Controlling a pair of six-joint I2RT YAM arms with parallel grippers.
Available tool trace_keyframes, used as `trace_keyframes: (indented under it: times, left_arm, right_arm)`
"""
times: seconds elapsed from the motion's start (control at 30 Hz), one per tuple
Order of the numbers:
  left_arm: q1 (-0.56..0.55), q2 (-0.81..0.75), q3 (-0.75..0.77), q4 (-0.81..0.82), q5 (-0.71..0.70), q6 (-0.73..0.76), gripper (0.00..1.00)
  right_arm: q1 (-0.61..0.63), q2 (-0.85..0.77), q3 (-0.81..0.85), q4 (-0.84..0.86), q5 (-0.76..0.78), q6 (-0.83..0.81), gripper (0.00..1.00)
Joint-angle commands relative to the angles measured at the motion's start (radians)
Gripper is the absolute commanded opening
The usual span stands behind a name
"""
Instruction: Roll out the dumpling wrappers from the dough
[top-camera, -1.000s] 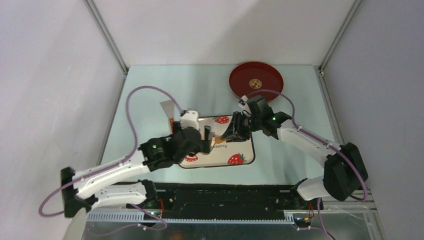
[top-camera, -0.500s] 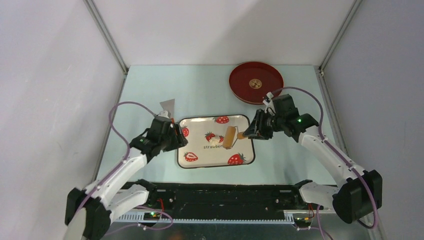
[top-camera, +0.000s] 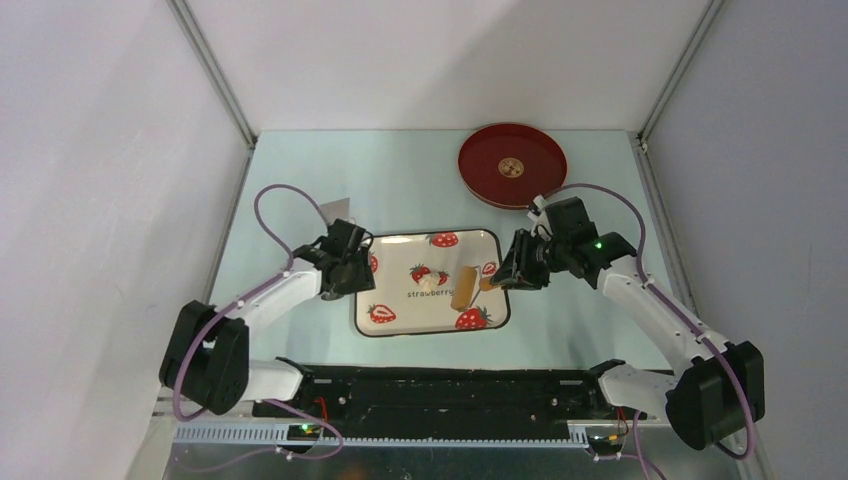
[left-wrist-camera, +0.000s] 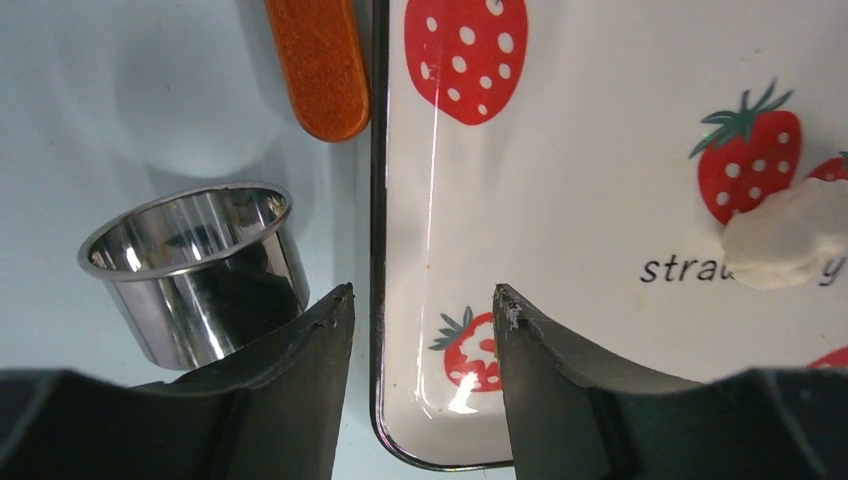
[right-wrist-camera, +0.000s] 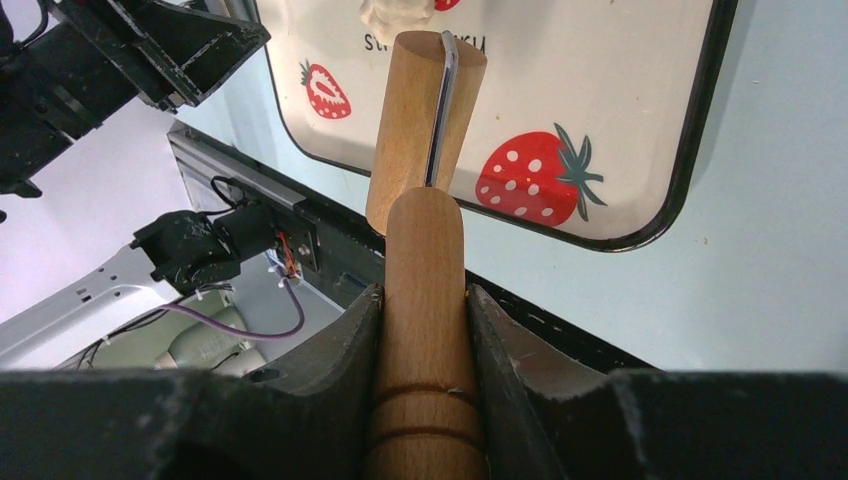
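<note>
Here the left gripper (left-wrist-camera: 422, 300) hung low over the left rim of the strawberry-patterned plate (left-wrist-camera: 580, 150). Its jaws were parted part-way, one finger on either side of the dark rim, and nothing was caught between them. Just outside its left finger, on the pale bench (left-wrist-camera: 120, 120), a shiny steel ring cutter (left-wrist-camera: 195, 270) stood upright near the plate's rim. Ahead of that finger lay the rounded end of an orange handle (left-wrist-camera: 320, 60), just beside the rim. The dough (left-wrist-camera: 790, 245), a small cream-white lump, sat on the plate well ahead and to the right of this gripper. It partly covered the printed word and a strawberry.

The right gripper (right-wrist-camera: 422, 295) was closed firmly on the wooden roller (right-wrist-camera: 425, 120), both fingers pressed against the sides of its tan handle. The roller's barrel reached forward from the fingertips over the right part of the plate, with a thin metal bracket running along it. The dough lay just past the barrel's far end as seen from this gripper. Whether the two touched could not be told from the wrist view, though from above a narrow strip of plate seemed to show between them. Off to this gripper's side, farther from the arm bases, a round red tray (top-camera: 480, 150) sat on the bench with a gold emblem (top-camera: 511, 167) at its middle.
</note>
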Motion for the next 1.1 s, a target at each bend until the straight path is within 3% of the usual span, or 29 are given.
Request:
trace_keyframes:
  times: [0.0,0.43,0.57,0.7,1.07]
  left_arm:
    - [0.002,0.059,0.041,0.014,-0.046,0.038,0.57]
    - [-0.021,0.163,0.024,0.097,0.029,0.058,0.45]
    - [-0.069,0.178,0.021,0.099,0.018,0.071,0.33]
    - [-0.129,0.193,0.012,0.098,0.008,0.068,0.15]
    - [-0.255,0.079,-0.043,0.056,0.029,-0.038,0.08]
  right_arm:
    - [-0.012,-0.038,0.008,0.024,-0.041,-0.015,0.00]
    - [-0.062,-0.073,0.009,-0.012,-0.062,-0.043,0.00]
    - [-0.090,-0.086,0.009,-0.025,-0.074,-0.063,0.00]
    - [-0.112,-0.097,0.010,-0.038,-0.082,-0.082,0.00]
    - [-0.130,-0.122,0.034,-0.087,-0.066,-0.145,0.00]
